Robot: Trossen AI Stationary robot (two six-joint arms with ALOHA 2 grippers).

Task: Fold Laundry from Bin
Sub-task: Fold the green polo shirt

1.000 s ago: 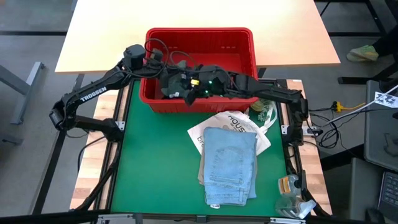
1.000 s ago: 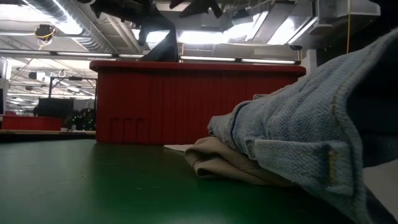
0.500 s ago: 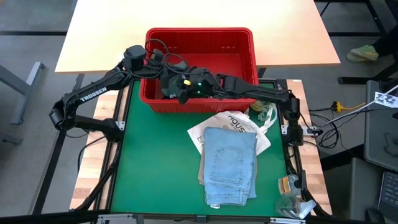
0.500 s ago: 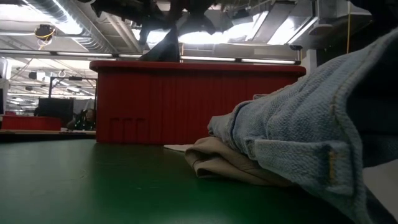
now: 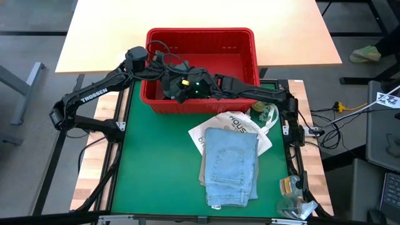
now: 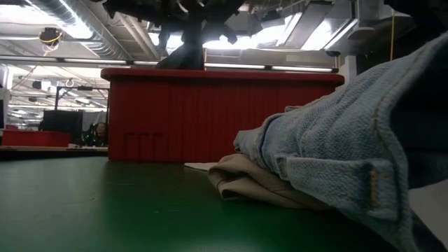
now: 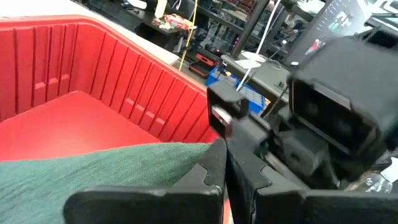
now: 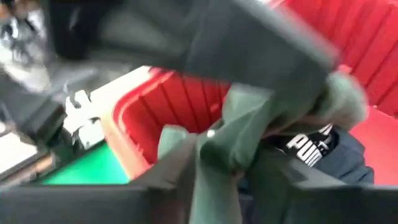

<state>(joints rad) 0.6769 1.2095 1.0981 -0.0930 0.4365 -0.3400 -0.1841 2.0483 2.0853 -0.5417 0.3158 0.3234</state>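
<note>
Crowding bin [image 5: 244, 39] near wall: both grippers, green garment [image 8: 217, 149].

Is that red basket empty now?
No. The red basket holds a green garment and a dark lettered one.

"TROSSEN" on left arm [image 5: 94, 95]; "HOUS" on white tote bag [image 5: 240, 123]; "PUMA" on dark garment's waistband [image 8: 309, 142] in bin.

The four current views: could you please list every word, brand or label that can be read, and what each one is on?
"TROSSEN": white letters on the left arm, high view.
"HOUS": partly covered print on the white tote bag under the folded blue garment.
"PUMA": white print on a dark garment in the red bin, right wrist view.
Other markings are too small or blurred to read.
</note>
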